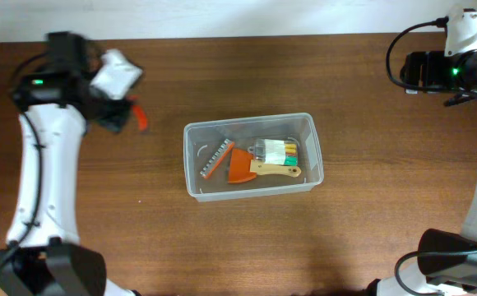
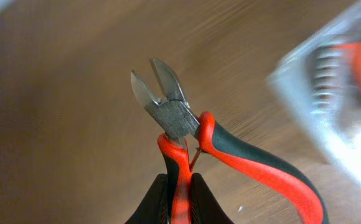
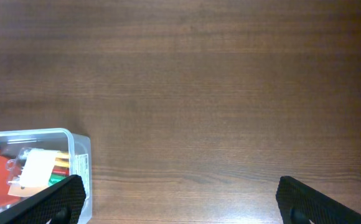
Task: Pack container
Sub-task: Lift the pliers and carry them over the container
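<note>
Left of the clear, colourless rectangular plastic container, well apart from its wall, the left gripper is clamped on a pair of steel side cutters with red-and-black handles. In the left wrist view the fingers pinch one handle only. The second handle splays free toward the container, and the blades point away from the wrist. That view is streaked, which is consistent with an arm in transit.

Inside the container lie an orange scraper with a pale wooden handle, a red strip of drill bits and a clear packet of coloured pieces.

Right of the container and beyond its far side, well apart from it, the right gripper has its jaws fully apart and carries nothing.

Step in hand, as judged: transfer of the side cutters to the container.

The next move calls for the following:
- Carry the side cutters above the container rim.
- Lower them over the left end of the container, where the floor appears least occupied.
- Part the fingers only once the tool is inside the walls.

Caution: the free handle may catch the rim, and a grip on one handle allows the tool to pivot.
</note>
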